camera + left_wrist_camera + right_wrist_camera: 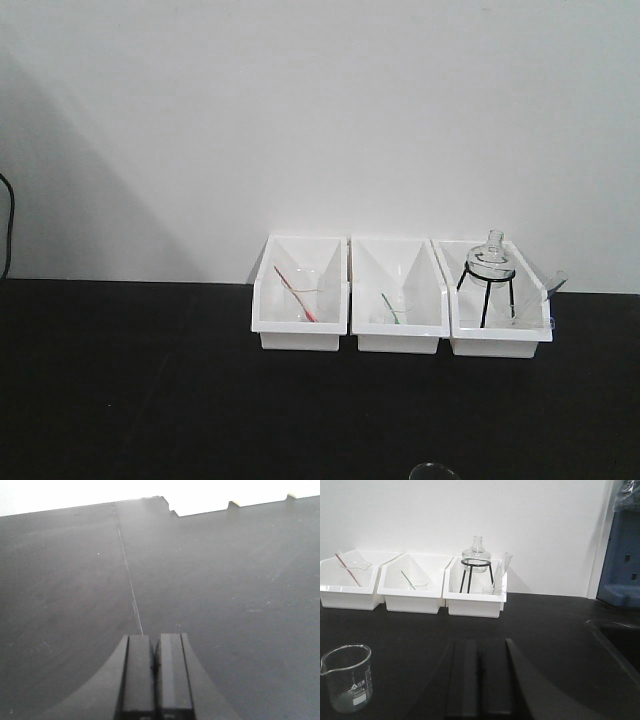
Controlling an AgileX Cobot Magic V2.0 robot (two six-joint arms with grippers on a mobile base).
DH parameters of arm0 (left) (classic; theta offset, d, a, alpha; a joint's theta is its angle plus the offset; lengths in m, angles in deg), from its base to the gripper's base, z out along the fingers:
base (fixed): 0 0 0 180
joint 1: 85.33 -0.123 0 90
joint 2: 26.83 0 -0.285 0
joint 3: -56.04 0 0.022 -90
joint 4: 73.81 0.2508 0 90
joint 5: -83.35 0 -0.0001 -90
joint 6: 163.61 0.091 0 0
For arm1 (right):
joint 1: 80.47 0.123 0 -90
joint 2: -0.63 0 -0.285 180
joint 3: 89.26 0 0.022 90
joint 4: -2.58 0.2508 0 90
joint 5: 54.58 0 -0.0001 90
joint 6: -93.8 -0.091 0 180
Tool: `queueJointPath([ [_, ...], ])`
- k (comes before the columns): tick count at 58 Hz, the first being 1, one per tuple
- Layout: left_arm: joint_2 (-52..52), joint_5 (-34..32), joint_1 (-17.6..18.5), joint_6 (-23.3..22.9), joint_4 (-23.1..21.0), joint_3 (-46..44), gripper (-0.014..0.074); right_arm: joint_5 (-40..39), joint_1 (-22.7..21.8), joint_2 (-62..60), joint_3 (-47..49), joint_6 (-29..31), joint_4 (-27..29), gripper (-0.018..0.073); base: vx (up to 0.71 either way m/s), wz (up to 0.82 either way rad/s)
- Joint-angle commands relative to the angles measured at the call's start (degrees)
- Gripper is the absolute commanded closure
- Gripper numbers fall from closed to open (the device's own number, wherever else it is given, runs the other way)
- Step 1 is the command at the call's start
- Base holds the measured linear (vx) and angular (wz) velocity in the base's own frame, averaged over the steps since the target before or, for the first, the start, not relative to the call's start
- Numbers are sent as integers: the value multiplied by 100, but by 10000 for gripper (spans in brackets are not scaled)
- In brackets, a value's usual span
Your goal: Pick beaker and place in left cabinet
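- Your left hand was closed, its two dark fingers pressed flat together with nothing between them
- It sat low over the bare black table, where a thin pale seam ran away from the fingertips
- Your right hand was also closed and empty, fingers side by side, low over the table and facing the white wall
- The beaker stood upright on the table, to the left of your right hand and clear of it, with its pouring lip turned left and white marks on its side
- From the front view you got only a curved glass rim at the bottom edge; you could not tell from that alone what it belonged to
- Three white bins stood in a row at the back of the table, close to the wall
- The left bin held a glass with a red rod
- The middle bin held a glass with a green rod
- The right bin held a round flask on a black tripod, with a clear tube leaning beside it
- A blue-grey slotted panel showed at the right edge of the right wrist view
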Motion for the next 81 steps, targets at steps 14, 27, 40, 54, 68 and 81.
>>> queueJointPath([
  [14, -60, -474, 32, -12, -39, -107, 603, -476, -24, -77, -33, 22, 0, 565, 0, 0],
  [27, -60, -474, 32, -12, -39, -107, 603, -476, -24, -77, -33, 22, 0, 565, 0, 0],
  [40, -60, -474, 32, -12, -39, -107, 603, -476, -24, -77, -33, 22, 0, 565, 0, 0],
  [54, -60, -474, 32, -12, -39, -107, 603, -520, -24, -77, -33, 27, -37, 565, 0, 0],
  [68, -60, -474, 32, -12, -39, -107, 603, -1565, -24, -77, 4, -25, 0, 563, 0, 0],
  [81, -60, -474, 32, -12, -39, -107, 603, -1273, -24, 473, 822, -140, -52, 561, 0, 0],
])
